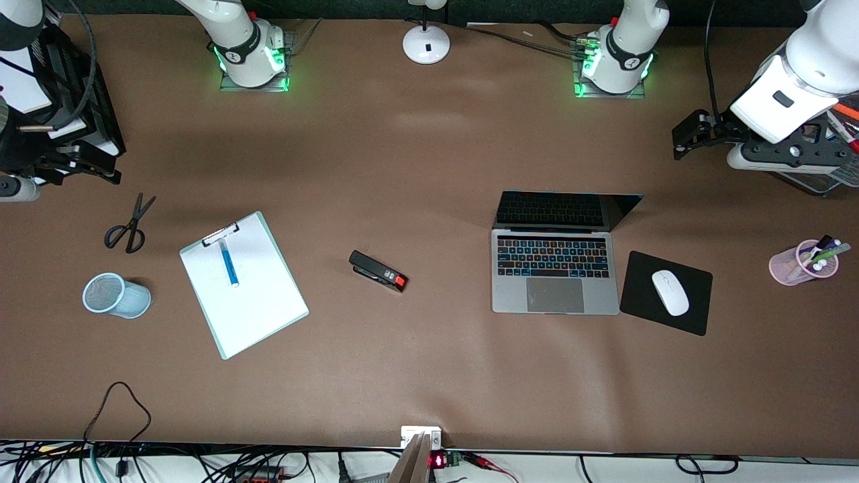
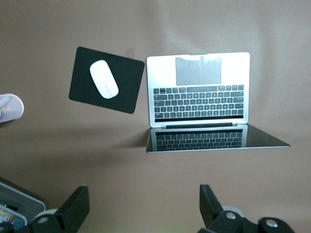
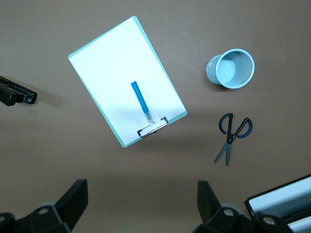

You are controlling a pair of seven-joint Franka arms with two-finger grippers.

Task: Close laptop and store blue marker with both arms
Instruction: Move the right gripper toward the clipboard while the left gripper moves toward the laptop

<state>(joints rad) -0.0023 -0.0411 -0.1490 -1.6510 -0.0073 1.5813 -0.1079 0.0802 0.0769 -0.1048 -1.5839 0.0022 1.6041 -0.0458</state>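
The laptop stands open on the table toward the left arm's end; it also shows in the left wrist view. The blue marker lies on a white clipboard toward the right arm's end, and it shows in the right wrist view. My left gripper hangs open and empty over the table at the left arm's end, apart from the laptop; its own view shows the jaws wide. My right gripper hangs open and empty at the right arm's end.
A blue mesh cup lies beside the clipboard, with scissors close by. A black stapler lies mid-table. A white mouse sits on a black mouse pad beside the laptop. A pink pen cup lies at the left arm's end.
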